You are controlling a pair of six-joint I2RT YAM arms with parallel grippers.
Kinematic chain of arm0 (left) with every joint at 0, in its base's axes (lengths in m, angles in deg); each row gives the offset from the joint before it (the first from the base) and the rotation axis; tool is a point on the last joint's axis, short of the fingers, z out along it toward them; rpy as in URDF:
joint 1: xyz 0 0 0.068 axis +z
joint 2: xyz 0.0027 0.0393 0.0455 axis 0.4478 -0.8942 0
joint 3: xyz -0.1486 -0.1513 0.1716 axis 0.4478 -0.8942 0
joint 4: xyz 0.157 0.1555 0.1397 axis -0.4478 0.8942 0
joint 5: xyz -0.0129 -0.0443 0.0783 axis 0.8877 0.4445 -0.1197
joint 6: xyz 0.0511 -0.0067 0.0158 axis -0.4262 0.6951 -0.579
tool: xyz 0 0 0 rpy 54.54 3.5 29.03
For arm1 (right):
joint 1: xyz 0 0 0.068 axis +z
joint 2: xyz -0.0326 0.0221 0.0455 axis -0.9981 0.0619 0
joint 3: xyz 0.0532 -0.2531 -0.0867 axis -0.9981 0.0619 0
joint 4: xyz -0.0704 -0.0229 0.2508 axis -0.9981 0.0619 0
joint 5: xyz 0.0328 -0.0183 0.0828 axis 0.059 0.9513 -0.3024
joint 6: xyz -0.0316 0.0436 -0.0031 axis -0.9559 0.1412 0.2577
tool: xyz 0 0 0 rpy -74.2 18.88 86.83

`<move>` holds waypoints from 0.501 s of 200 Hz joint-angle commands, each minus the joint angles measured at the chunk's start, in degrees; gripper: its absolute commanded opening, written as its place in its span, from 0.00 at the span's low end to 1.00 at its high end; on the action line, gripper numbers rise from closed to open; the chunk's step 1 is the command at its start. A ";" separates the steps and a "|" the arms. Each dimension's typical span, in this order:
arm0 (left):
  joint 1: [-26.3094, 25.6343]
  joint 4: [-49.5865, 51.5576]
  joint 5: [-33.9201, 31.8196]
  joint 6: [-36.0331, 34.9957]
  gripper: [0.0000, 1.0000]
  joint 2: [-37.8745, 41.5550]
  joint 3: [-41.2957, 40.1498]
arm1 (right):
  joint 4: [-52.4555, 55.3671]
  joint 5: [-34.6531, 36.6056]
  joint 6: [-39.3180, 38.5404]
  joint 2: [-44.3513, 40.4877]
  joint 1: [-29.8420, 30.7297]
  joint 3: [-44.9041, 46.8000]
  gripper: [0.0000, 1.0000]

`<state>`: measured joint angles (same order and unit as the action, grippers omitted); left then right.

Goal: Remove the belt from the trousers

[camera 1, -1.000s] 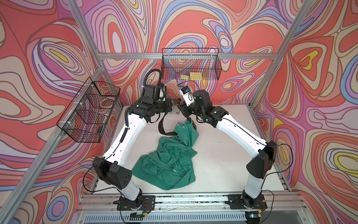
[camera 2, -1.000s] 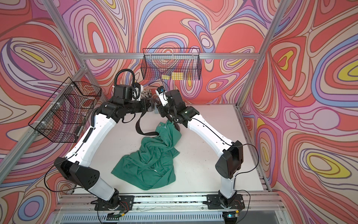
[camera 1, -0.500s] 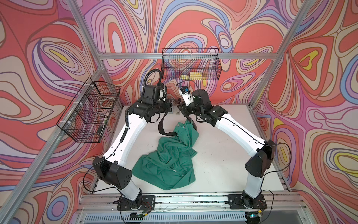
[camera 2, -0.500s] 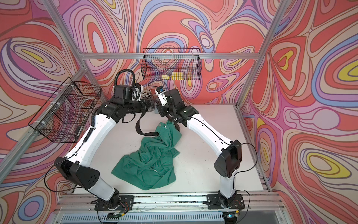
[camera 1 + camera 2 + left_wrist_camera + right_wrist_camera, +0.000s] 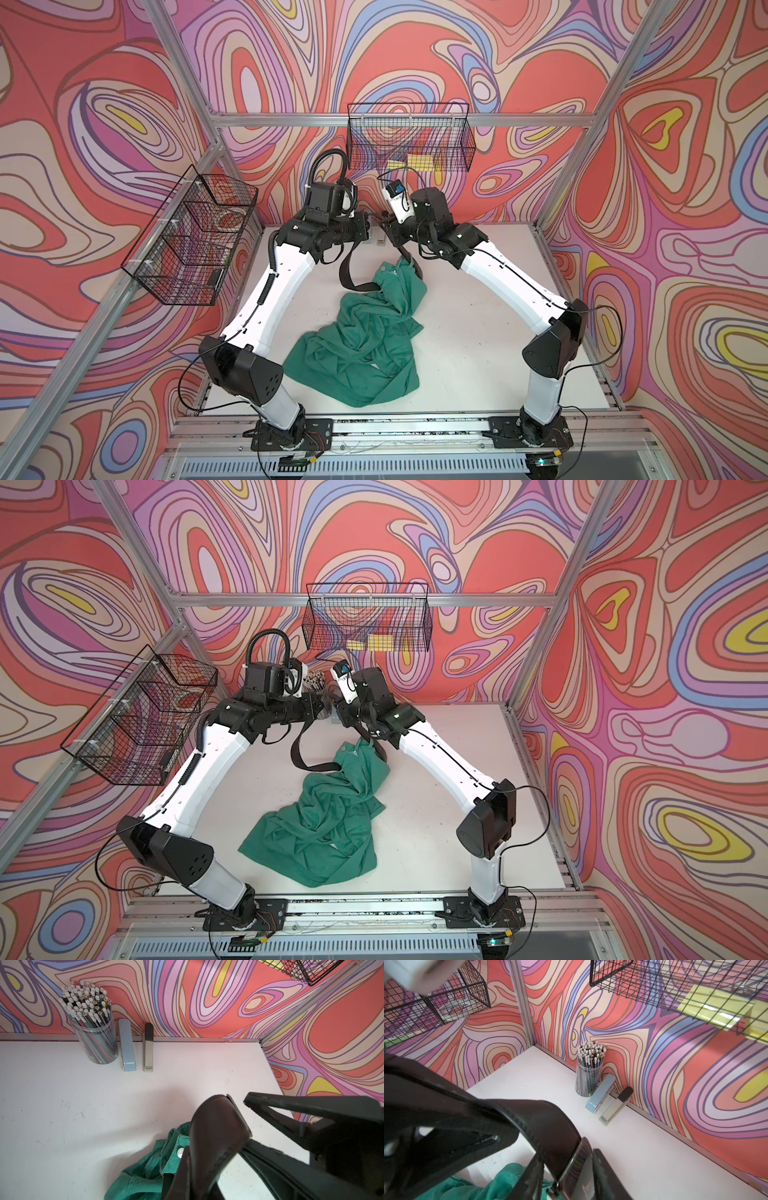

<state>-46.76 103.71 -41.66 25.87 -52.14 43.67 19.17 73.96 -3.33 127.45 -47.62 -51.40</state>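
Observation:
The teal-green trousers (image 5: 365, 332) (image 5: 324, 812) lie crumpled mid-table, with the waistband and its button (image 5: 180, 1152) drawn up toward the back. The dark belt (image 5: 347, 270) (image 5: 297, 750) hangs in a loop from my left gripper (image 5: 368, 233) (image 5: 322, 706) down to the waistband. In the left wrist view the left gripper (image 5: 244, 1124) is shut on the strap (image 5: 218, 1136). The belt's other end rises out of the waistband to my right gripper (image 5: 392, 242) (image 5: 345, 719). In the right wrist view the right gripper (image 5: 566, 1159) is still part open around the shiny buckle (image 5: 581, 1169).
A clear cup of pencils (image 5: 95, 1043), a blue stapler (image 5: 127, 1047) and a beige stapler (image 5: 148, 1049) stand against the back wall, close behind both grippers. Wire baskets hang on the back wall (image 5: 409, 137) and the left wall (image 5: 191, 241).
The right arm's elbow has shifted slightly inward. Belt, trousers and the left arm sit where they were.

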 commanded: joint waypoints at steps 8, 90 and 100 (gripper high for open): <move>0.09 -3.02 1.23 1.66 0.00 2.02 -0.36 | 1.30 0.59 -0.07 1.01 0.45 -1.20 0.35; 0.12 -3.03 1.26 1.61 0.00 2.00 -0.51 | 2.34 1.40 -0.73 1.58 1.05 -1.28 0.33; 0.12 -3.04 1.22 1.66 0.00 2.07 -0.55 | 2.46 1.45 -0.85 1.59 1.02 -1.19 0.29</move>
<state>-46.76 103.69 -41.68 25.87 -52.12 43.30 20.92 74.61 -3.70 127.84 -46.96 -51.40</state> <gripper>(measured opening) 0.078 0.322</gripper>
